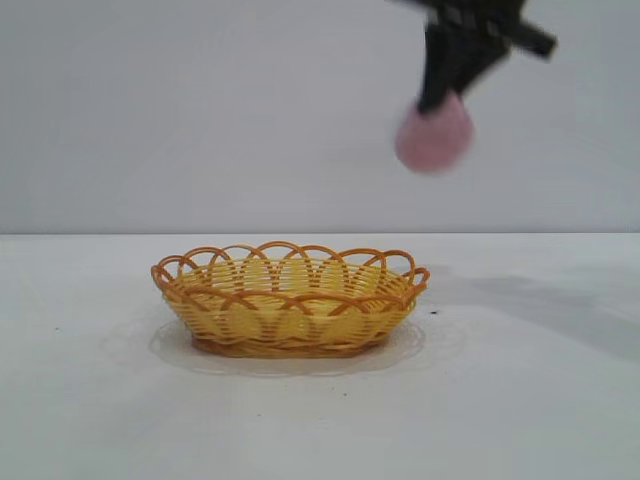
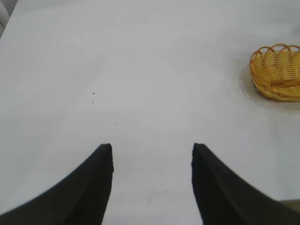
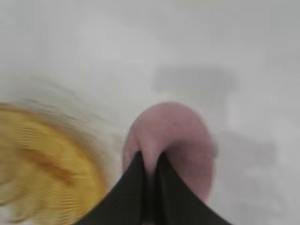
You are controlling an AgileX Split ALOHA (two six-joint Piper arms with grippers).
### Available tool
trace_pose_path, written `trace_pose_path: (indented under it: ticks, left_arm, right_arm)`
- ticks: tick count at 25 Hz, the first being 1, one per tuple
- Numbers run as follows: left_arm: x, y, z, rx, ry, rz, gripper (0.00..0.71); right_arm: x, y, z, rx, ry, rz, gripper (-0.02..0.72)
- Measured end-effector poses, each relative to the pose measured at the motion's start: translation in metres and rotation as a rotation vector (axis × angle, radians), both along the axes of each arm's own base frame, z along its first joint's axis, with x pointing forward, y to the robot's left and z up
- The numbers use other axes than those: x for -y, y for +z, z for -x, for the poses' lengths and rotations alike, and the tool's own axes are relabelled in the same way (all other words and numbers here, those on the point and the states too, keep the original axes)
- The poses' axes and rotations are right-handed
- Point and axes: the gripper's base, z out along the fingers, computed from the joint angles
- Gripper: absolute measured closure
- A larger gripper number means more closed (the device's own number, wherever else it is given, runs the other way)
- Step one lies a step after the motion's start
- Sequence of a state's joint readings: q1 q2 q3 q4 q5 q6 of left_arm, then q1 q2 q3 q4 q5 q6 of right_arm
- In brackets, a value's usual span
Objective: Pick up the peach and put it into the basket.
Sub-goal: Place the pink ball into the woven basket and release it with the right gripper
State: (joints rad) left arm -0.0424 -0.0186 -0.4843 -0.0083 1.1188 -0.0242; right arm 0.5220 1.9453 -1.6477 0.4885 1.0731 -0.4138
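Note:
The pink-mauve peach (image 1: 434,135) hangs high in the air, above and to the right of the basket (image 1: 290,298), pinched by my right gripper (image 1: 447,97). In the right wrist view the dark fingers (image 3: 133,185) are closed tight on a fold of the peach (image 3: 180,136), with the yellow basket (image 3: 44,164) below and to one side. The basket is a shallow oval woven one, yellow with an orange-brown looped rim, and shows nothing inside it. My left gripper (image 2: 152,150) is open and empty over bare table, far from the basket (image 2: 277,71).
The white table (image 1: 540,400) stretches around the basket on all sides. A grey wall stands behind. A faint round wet-looking mark rings the basket's foot.

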Motion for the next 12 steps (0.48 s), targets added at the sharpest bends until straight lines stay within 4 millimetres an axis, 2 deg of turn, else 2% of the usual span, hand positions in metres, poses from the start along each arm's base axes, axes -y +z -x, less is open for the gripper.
trace_pose_path:
  ticks: [3, 6, 9, 12]
  left_arm:
    - [0.0, 0.0, 0.0, 0.0, 0.0, 0.0, 0.374]
    - [0.0, 0.0, 0.0, 0.0, 0.0, 0.0, 0.374]
    - [0.0, 0.0, 0.0, 0.0, 0.0, 0.0, 0.374]
    - [0.0, 0.0, 0.0, 0.0, 0.0, 0.0, 0.374]
  right_arm:
    - [-0.023, -0.036, 0.005, -0.076, 0.037, 0.061, 0.703]
    - [-0.035, -0.066, 0.009, -0.123, 0.049, 0.15, 0.703]
    - [-0.038, -0.085, 0.01, -0.163, 0.06, 0.203, 0.703]
    - [-0.037, -0.092, 0.009, -0.172, 0.059, 0.223, 0.703]
